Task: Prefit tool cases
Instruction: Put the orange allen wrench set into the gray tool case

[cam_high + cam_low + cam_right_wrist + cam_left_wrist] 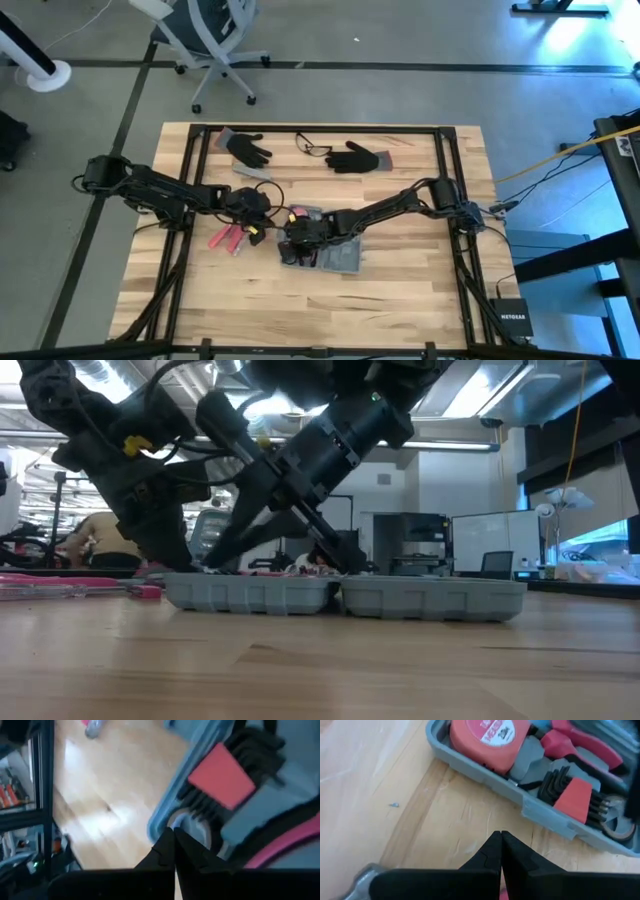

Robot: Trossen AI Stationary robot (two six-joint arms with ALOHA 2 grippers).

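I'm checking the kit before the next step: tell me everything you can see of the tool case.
The tool case is grey-blue moulded plastic, lying open and flat on the wooden table, both halves side by side. Its slots hold a red tape measure, a hex key set and red-handled tools. The shut right gripper is over one half; the shut left gripper is just beside it.

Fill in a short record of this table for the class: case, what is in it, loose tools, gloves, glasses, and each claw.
case: open, flat on the table
contents: red tape measure, hex keys, red-handled tools
loose tools: red-handled, on the table left of the case
gloves: two black, at the far edge
glasses: between the gloves
left claw: shut, over bare wood beside the case
right claw: shut, at the case's rim
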